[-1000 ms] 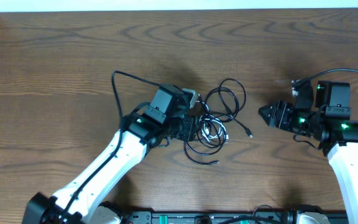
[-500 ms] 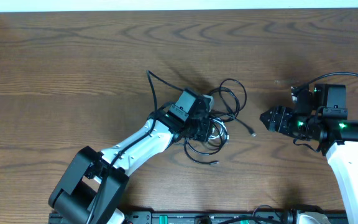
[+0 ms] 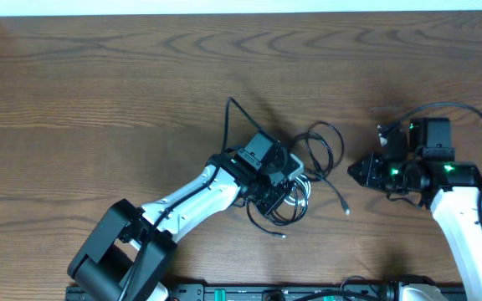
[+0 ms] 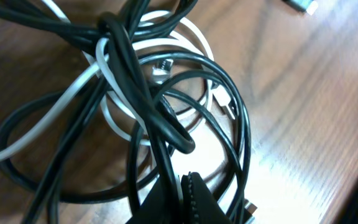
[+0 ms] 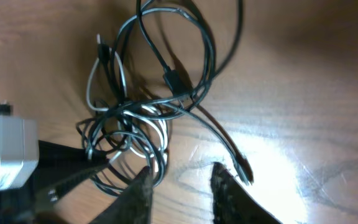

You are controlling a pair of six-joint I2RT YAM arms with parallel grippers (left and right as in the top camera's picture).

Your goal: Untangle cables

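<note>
The cables (image 3: 289, 199) lie as a knot of black and white cords at the table's middle, with one black loop (image 3: 328, 142) spread toward the back right. My left gripper (image 3: 279, 189) is down in the knot. In the left wrist view its jaws (image 4: 188, 190) are shut on a black cable (image 4: 129, 74) that crosses a white cable (image 4: 55, 106). My right gripper (image 3: 352, 171) hovers just right of the tangle. Its fingers stand apart (image 5: 182, 180) with bare wood between them. A black plug end (image 5: 244, 171) lies beside the right finger.
My left arm (image 3: 182, 207) stretches across the front of the table from its base at the lower left. A loose plug (image 3: 346, 209) points toward the front edge. A black rail (image 3: 308, 293) runs along the front. The wooden table (image 3: 99, 84) extends far to the left and back.
My left gripper has closed and moved right, dragging the knot and its loop with it. My right gripper's fingers have narrowed and it has shifted slightly left.
</note>
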